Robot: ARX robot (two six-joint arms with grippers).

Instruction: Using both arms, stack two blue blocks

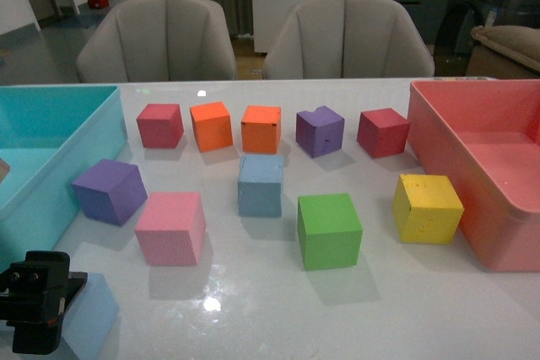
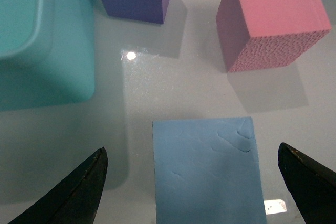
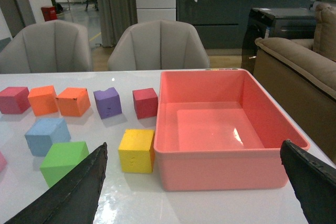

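One blue block (image 1: 260, 185) stands in the middle of the white table; it also shows in the right wrist view (image 3: 47, 136). The second blue block (image 1: 91, 314) sits at the near left edge, partly behind my left arm. In the left wrist view this block (image 2: 207, 169) lies between the two open fingertips of my left gripper (image 2: 205, 182), untouched on either side. My right gripper (image 3: 202, 182) is open and empty, held above the table before the pink bin (image 3: 220, 124).
A teal bin (image 1: 51, 153) stands at the left, the pink bin (image 1: 481, 166) at the right. Purple (image 1: 110, 190), pink (image 1: 171, 227), green (image 1: 329, 230) and yellow (image 1: 427, 208) cubes surround the middle block; red, orange and purple cubes line the back. Two chairs stand behind.
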